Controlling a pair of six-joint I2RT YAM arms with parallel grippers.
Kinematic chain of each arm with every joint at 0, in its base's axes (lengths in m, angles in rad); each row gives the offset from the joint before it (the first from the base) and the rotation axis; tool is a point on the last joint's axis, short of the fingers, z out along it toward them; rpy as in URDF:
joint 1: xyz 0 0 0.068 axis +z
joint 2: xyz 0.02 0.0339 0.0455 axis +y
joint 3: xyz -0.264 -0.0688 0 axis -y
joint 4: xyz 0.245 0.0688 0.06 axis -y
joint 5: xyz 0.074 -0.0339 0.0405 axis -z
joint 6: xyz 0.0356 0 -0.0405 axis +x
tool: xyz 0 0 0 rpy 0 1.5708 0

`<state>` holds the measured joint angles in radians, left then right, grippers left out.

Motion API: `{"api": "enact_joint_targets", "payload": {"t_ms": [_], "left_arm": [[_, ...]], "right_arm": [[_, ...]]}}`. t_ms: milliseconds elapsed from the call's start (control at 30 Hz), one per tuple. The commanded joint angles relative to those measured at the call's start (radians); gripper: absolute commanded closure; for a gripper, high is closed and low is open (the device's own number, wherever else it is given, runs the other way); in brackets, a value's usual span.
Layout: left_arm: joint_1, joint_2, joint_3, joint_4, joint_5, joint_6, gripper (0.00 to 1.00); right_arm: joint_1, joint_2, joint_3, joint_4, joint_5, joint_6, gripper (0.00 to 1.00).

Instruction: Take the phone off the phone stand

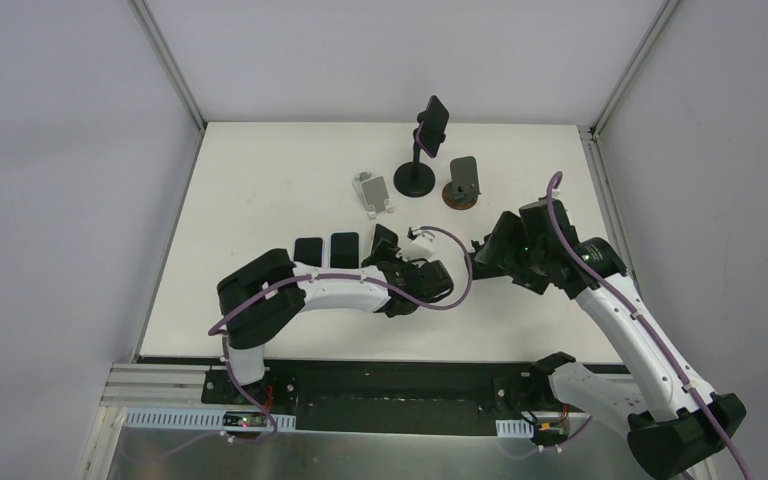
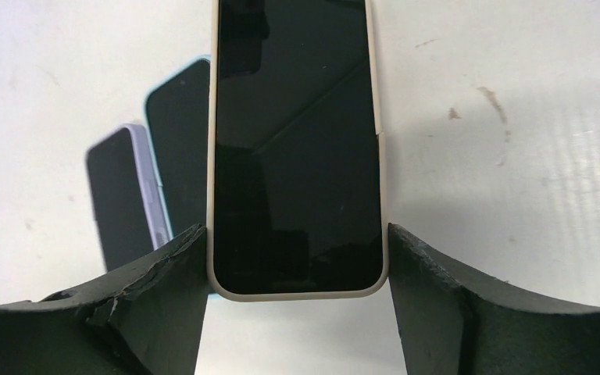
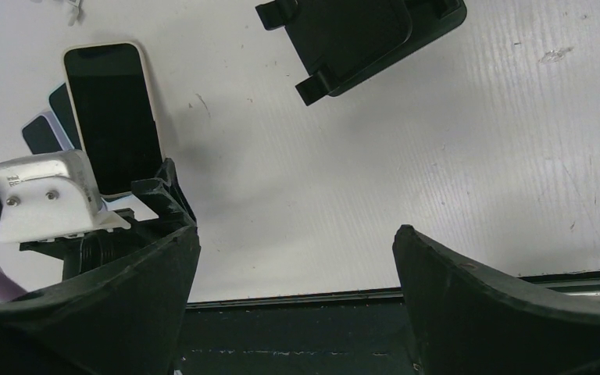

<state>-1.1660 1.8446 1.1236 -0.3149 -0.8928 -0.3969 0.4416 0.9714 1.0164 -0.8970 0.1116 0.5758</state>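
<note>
Tabletop takes up the middle of the overhead view, plain white. Upper centre, the tall stand carries a dark phone at its head. Centre frame, my left claw is clenched across the lower end of a cream-cased phone, which is off any stand and, I reckon, raised just over the table. My right claw gapes wide, grasping nothing. Left of my catch lie a teal-edged phone and a lilac-edged phone, 2 flat on the table. Step in hand, I judge: setting this 1 down beside them. Next calls for a level lowering, then a clean release, clear of the teal-edged phone.
</note>
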Motion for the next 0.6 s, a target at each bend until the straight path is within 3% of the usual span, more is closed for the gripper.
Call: {"api": "enact_joint_targets", "payload": {"t_ms": [0, 567], "left_arm": [[-0.023, 0.012, 0.073, -0.095, 0.188, -0.182, 1.0], [0.064, 0.047, 0.086, -0.135, 0.359, -0.448, 1.0]], "right_arm": [[-0.006, -0.027, 0.007, -0.011, -0.004, 0.017, 0.02], [-0.006, -0.094, 0.08, -0.075, 0.025, 0.023, 0.02]]}}
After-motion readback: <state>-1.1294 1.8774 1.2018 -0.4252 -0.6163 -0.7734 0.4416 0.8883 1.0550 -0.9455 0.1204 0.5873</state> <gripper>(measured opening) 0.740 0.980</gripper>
